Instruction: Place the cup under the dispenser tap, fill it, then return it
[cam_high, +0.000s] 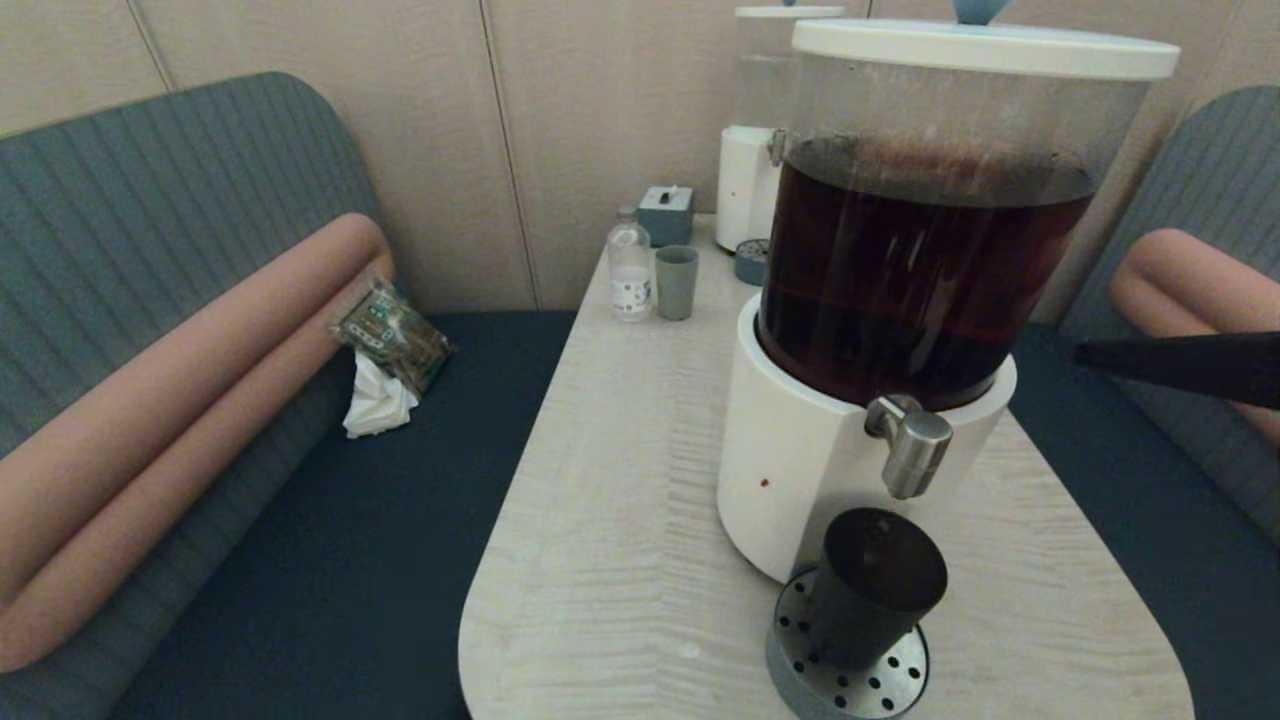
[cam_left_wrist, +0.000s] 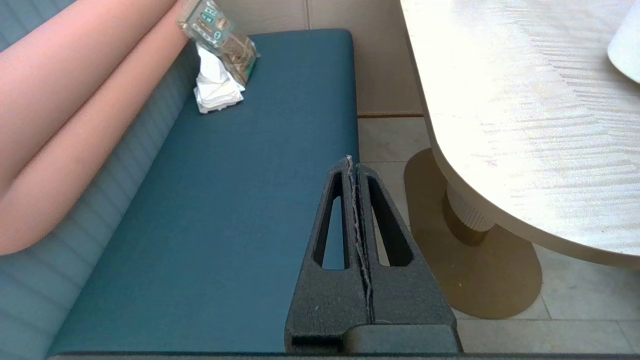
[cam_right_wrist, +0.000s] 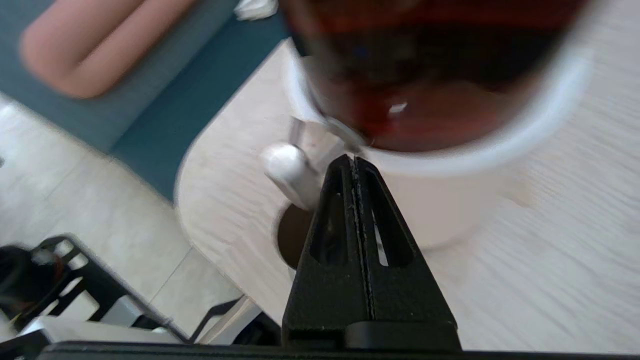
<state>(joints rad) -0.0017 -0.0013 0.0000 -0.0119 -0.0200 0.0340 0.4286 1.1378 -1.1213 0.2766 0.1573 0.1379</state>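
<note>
The dark smoky cup (cam_high: 872, 588) stands upright on the round perforated drip tray (cam_high: 848, 672), right under the steel dispenser tap (cam_high: 912, 444). That tap juts from the white base (cam_high: 790, 470) of the big dispenser of dark brown liquid (cam_high: 915, 270). My right gripper (cam_high: 1085, 354) comes in from the right edge at tank height, shut and empty, well apart from the tap. In the right wrist view its tip (cam_right_wrist: 353, 161) points at the base's rim beside the tap (cam_right_wrist: 286, 169), with the cup (cam_right_wrist: 292, 240) partly hidden behind the fingers. My left gripper (cam_left_wrist: 353, 163) hangs shut over the blue bench, off the table.
At the table's far end stand a small bottle (cam_high: 630, 268), a grey-green cup (cam_high: 676, 282), a grey box (cam_high: 666, 213) and a second dispenser with a clear tank (cam_high: 755, 150). A snack packet and tissue (cam_high: 385, 355) lie on the left bench.
</note>
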